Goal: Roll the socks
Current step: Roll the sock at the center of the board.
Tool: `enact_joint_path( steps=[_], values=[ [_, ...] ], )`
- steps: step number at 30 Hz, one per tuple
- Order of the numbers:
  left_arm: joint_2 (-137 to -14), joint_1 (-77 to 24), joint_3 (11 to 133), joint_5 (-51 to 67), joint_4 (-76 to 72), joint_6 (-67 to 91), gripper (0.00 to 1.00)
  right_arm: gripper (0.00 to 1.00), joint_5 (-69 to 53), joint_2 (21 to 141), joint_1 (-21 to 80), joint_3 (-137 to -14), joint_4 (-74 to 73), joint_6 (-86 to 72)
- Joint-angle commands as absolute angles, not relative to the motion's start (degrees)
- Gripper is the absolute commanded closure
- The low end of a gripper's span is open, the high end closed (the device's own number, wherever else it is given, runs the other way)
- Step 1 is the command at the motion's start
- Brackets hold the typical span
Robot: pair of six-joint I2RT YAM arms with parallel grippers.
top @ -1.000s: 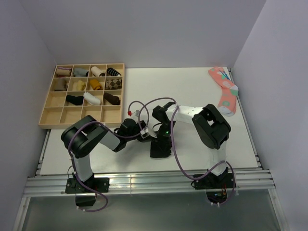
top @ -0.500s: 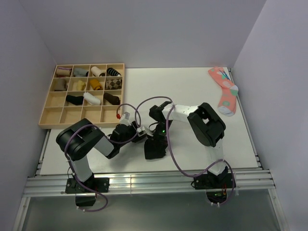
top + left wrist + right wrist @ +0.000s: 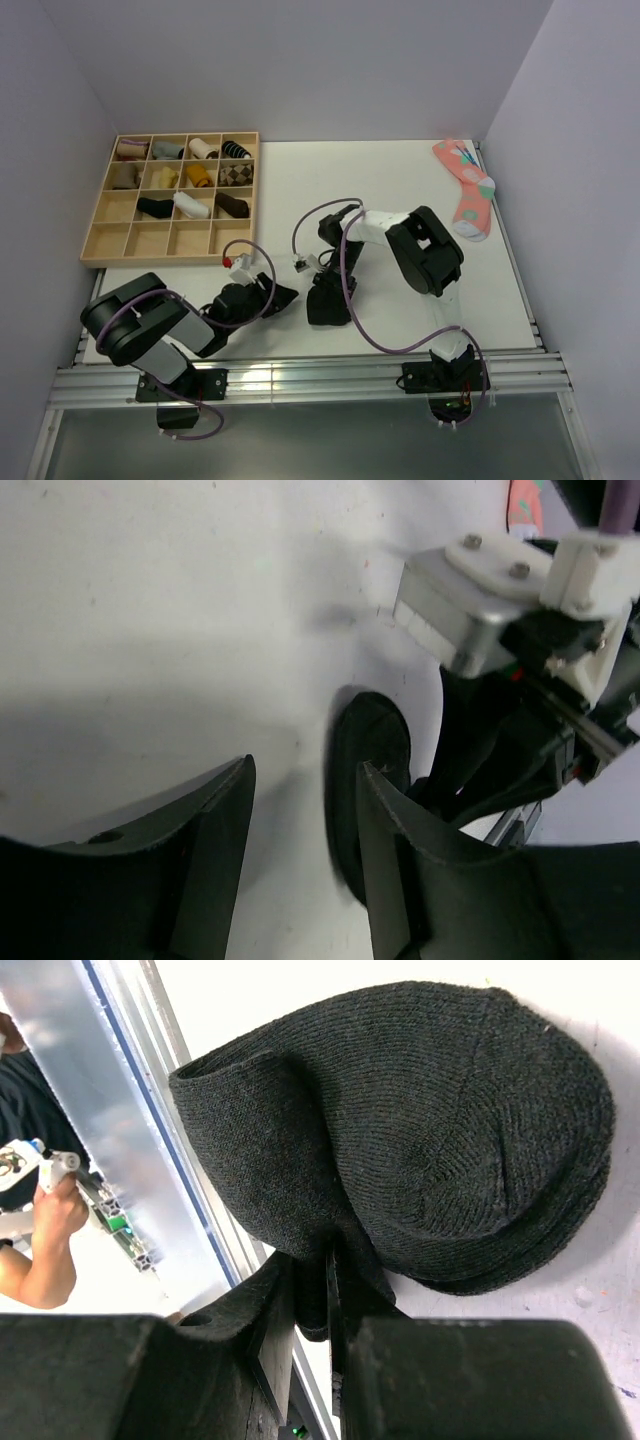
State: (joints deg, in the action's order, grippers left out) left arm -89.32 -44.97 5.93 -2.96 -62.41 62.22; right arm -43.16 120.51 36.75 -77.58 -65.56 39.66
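socks (image 3: 328,306) — on table (image 3: 400,180) near front edge, pinched by closed right gripper (image 3: 318,1280) | left gripper (image 3: 305,778) — half open, empty, beside socks | tray (image 3: 150,257): rolled bundles (image 3: 186,204) in upper compartments

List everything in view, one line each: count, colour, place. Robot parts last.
black socks: one bundle, looks like a pair, black, near middle of the table
pink sock: one, pink with coloured spots and a white toe, far right edge of the table
sock bundles: roughly eleven, mixed colours, in the tray's upper three rows
tray: one, pale wood, many compartments, far left
table: one, white
rail: one, silver metal, along the near edge
cables: two, purple, one looped along each arm
left arm: one, black and white, near left; left jaws open, empty, beside the black socks
right arm: one, black and white, near right; right jaws shut on the black socks
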Motion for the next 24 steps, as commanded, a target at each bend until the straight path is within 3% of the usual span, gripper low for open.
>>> enact_joint_path(
  steps=[1, 8, 12, 24],
  values=[
    [-87.11, -47.01, 2.46, -6.41, -61.52, 58.10, 0.50, 0.82, -27.77, 123.22, 36.83, -77.43, -59.32, 40.78],
    [-76.91, -59.66, 5.35, -9.75, -55.83, 46.52, 0.48, 0.81, -26.81, 123.48, 36.83, -78.75, -60.90, 40.69],
    [-73.83, -61.87, 9.48, -10.20, -48.18, 41.93, 0.47, 0.81, -26.46, 124.54, 36.83, -79.89, -62.05, 40.87],
    [-79.71, -64.60, 17.84, -11.17, -41.92, 34.45, 0.44, 0.81, -26.45, 126.39, 36.91, -82.35, -64.25, 41.13]
  ],
)
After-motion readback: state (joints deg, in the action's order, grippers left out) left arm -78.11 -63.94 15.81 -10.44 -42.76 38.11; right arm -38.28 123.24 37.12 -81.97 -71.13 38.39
